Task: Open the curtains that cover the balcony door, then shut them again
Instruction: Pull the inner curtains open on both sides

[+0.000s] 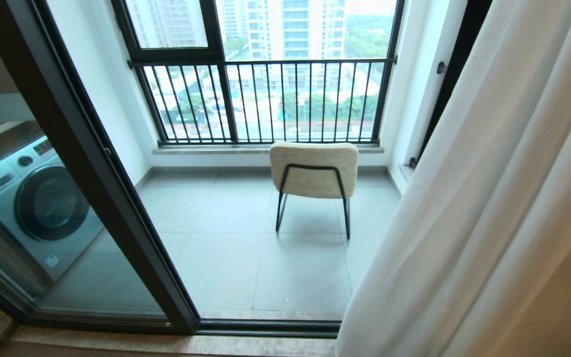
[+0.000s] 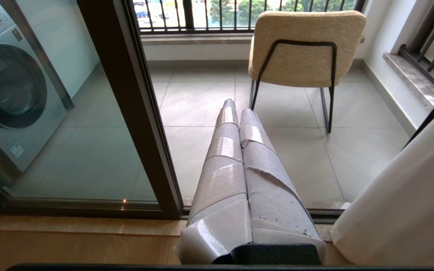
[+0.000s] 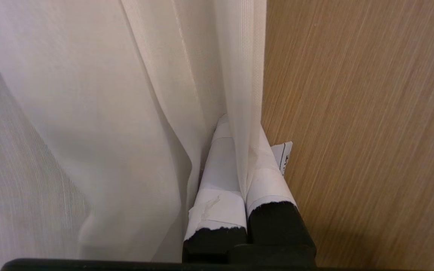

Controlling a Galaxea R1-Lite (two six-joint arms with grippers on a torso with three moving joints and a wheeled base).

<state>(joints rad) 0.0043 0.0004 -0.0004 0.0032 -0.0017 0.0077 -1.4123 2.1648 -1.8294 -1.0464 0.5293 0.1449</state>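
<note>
sheer fabric like the curtains [image 1: 488,198] looks light, limp and slippery, so it should slide along its rail with little pull yet slip out of a loose pinch; the hemmed leading edge looks like the firmest place to take hold. the right gripper [image 3: 239,150] is clenched on exactly that edge fold, beside a wood-grain panel [image 3: 360,113]. the curtains hang in long white semi-transparent folds, bunched at about 3 o'clock in the head view, leaving the balcony door [image 1: 92,163] uncovered at 9 o'clock. the left gripper [image 2: 239,124] hangs clenched and empty, pointing toward the chair [image 2: 307,45].
</note>
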